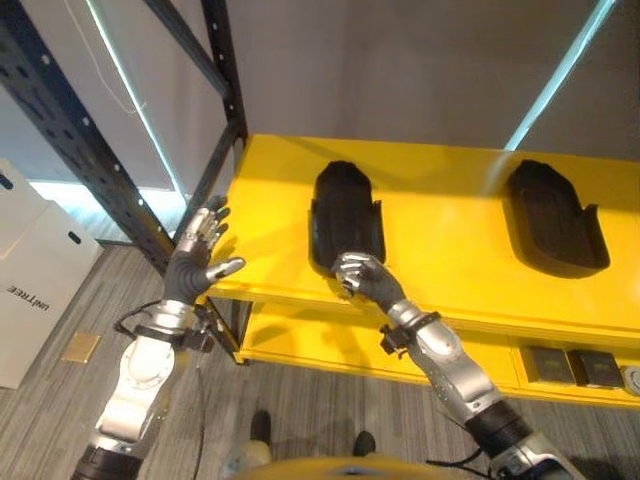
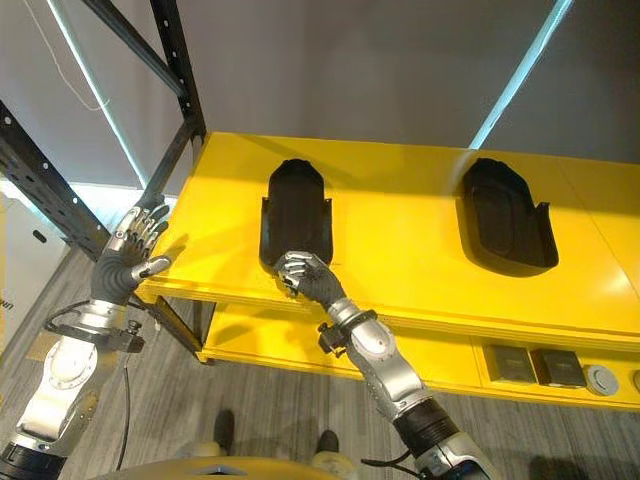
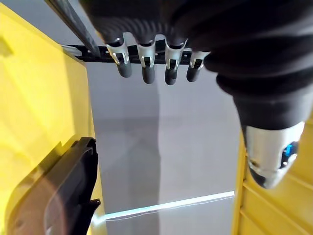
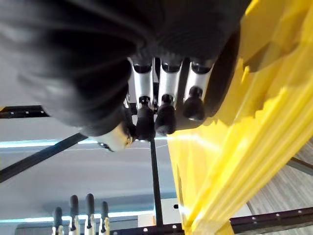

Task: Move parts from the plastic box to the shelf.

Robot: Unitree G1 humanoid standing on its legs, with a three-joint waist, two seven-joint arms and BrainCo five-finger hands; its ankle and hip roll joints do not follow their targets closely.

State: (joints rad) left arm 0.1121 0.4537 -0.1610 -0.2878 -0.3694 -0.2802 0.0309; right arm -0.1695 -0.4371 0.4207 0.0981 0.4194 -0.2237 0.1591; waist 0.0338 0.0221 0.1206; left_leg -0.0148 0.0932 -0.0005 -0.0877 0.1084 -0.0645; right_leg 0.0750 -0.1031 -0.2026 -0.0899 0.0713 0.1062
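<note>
Yellow shelf boards (image 1: 450, 190) stretch before me in a dark steel frame (image 1: 70, 130), and two black moulded parts rest on the upper board. The nearer part (image 1: 345, 215) lies toward my left half of the board; the second part (image 1: 555, 220) lies well apart from it, far over on my right.

My right hand (image 1: 362, 275) sits at the front end of the nearer part, at the shelf's front edge. From the head views its fingers look curled down against the part's near rim. My right wrist view gives more: the fingers (image 4: 166, 110) bend inward with their dark tips folded toward the palm, close beside the yellow edge, though I cannot tell from it whether they pinch the part or only lie on it.

My left hand (image 1: 200, 260) is raised off the shelf's left front corner, fingers spread and straight, holding nothing. The left wrist view confirms the straight fingers (image 3: 149, 61) and also catches the nearer part's dark side wall standing on the yellow board.

On the lower shelf (image 2: 440, 365), at my right, lie two small dark square blocks (image 2: 535, 365) with a round grey piece (image 2: 600, 378) just beside them.

A white carton (image 1: 30, 285) stands on the grey plank floor (image 1: 60, 400) at my far left.
</note>
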